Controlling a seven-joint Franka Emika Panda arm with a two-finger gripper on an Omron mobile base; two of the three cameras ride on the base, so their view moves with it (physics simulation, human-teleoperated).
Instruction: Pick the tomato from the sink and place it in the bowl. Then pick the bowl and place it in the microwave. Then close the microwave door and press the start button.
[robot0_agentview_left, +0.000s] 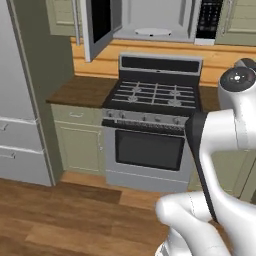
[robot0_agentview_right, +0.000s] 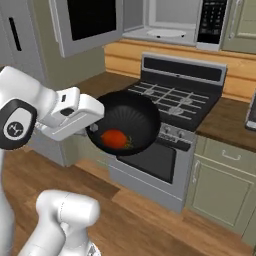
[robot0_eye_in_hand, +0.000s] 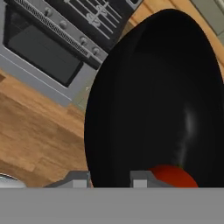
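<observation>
My gripper (robot0_agentview_right: 93, 131) is shut on the near rim of the black bowl (robot0_agentview_right: 127, 120). It holds the bowl tilted in the air in front of the stove. The red tomato (robot0_agentview_right: 115, 138) lies inside the bowl at its low side. In the hand view the bowl (robot0_eye_in_hand: 153, 96) looms large, with the tomato (robot0_eye_in_hand: 173, 177) next to my gripper (robot0_eye_in_hand: 109, 181). Above the stove the microwave (robot0_agentview_right: 170, 17) stands open, showing its white turntable (robot0_agentview_right: 166, 33) and black keypad (robot0_agentview_right: 211, 22). The microwave door (robot0_agentview_right: 87, 25) is swung out to the left. The sink is out of view.
A gas stove (robot0_agentview_left: 155, 92) with a dark oven window (robot0_agentview_left: 149, 149) stands directly ahead, below the microwave (robot0_agentview_left: 155, 17). Brown counters (robot0_agentview_left: 82, 90) flank it over beige cabinets (robot0_agentview_right: 225, 185). A grey fridge (robot0_agentview_left: 20, 100) stands at the left. The wooden floor (robot0_agentview_left: 60, 220) lies in front.
</observation>
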